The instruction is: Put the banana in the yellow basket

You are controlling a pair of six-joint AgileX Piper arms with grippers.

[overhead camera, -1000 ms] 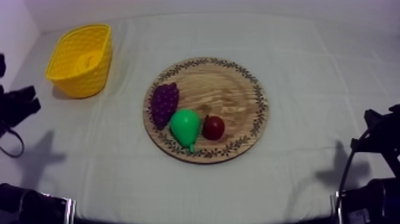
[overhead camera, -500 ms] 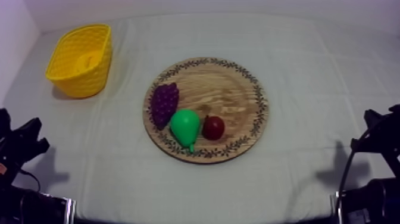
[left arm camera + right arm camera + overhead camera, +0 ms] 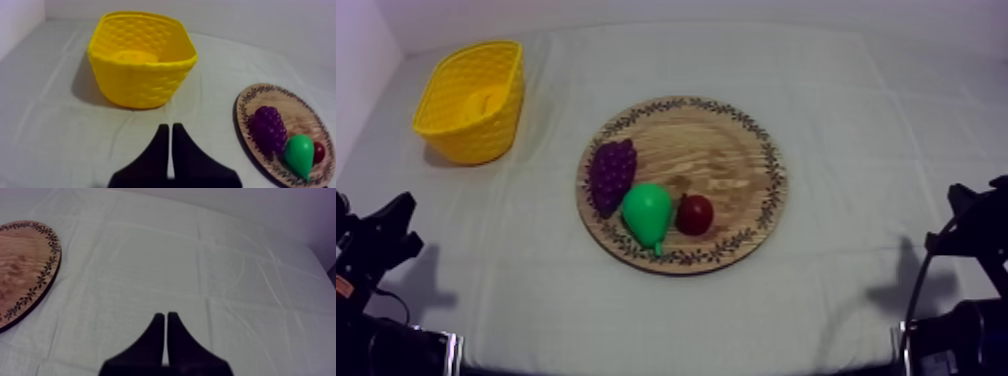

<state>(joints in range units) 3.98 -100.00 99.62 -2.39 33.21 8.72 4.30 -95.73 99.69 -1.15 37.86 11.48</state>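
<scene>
left wrist view: banana (image 3: 136,56) inside yellow basket (image 3: 145,87); left gripper (image 3: 170,129) fingers closed together, empty

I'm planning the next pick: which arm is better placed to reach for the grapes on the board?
Left, probably. The grapes lie at the left side of the wooden board, nearer the left gripper; the right gripper sits past the board's opposite edge. Both are shut.

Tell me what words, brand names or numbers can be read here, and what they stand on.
None: no words, numbers or labels can be read anywhere.
The rim of the wooden board carries a leafy pattern, not writing.
The yellow basket, the grapes, the pear and the small red fruit are plain.
</scene>
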